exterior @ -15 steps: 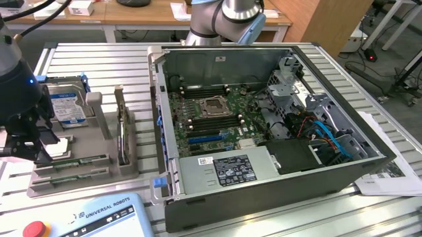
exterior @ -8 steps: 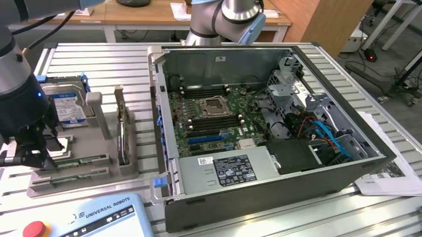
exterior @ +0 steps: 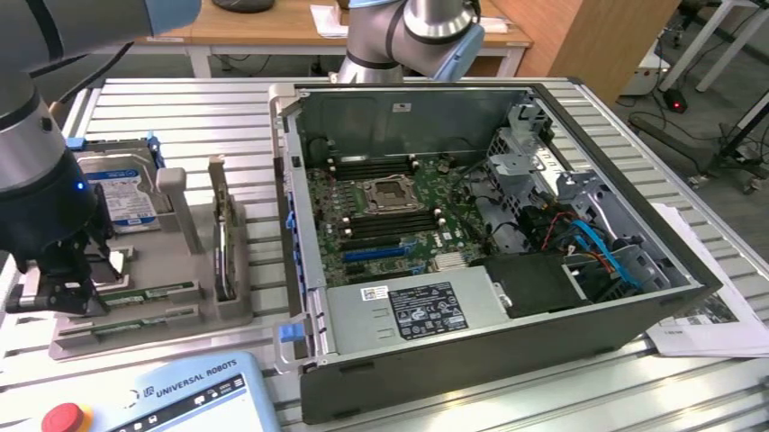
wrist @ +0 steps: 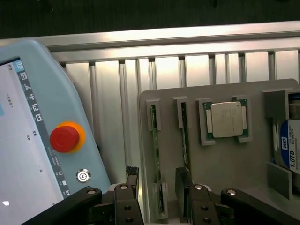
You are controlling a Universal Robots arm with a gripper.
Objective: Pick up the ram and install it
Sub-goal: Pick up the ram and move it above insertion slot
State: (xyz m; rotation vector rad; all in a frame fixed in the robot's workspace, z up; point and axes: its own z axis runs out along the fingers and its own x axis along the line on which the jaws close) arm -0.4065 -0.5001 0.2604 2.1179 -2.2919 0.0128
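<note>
The gripper (wrist: 157, 187) hangs over one end of the gray tray (wrist: 225, 180), and its 2 fingers (wrist: 131, 180) are spread wide, holding nothing. The ram (wrist: 155, 136), a thin green stick, stands on its edge in a slot of the tray and lies between the 2 fingers. A gap shows on each side, so they do not touch it. A second stick (wrist: 184, 131) stands in the next slot just beside it, and 1 finger covers its near end. Further along the tray the square silver processor (wrist: 226, 119) sits in its own recess, and after it the hard drive (wrist: 289, 150) with a blue-white label. On the other side of the ram the teach pendant (wrist: 42, 140) lies on the slatted table (wrist: 108, 117), with its red stop button (wrist: 64, 138) facing up. In the exterior view the gripper (exterior: 58, 292) is at the tray's end on the exterior view's left, well apart from the open computer case (exterior: 481, 117), where the motherboard (exterior: 397, 207) is visible
</note>
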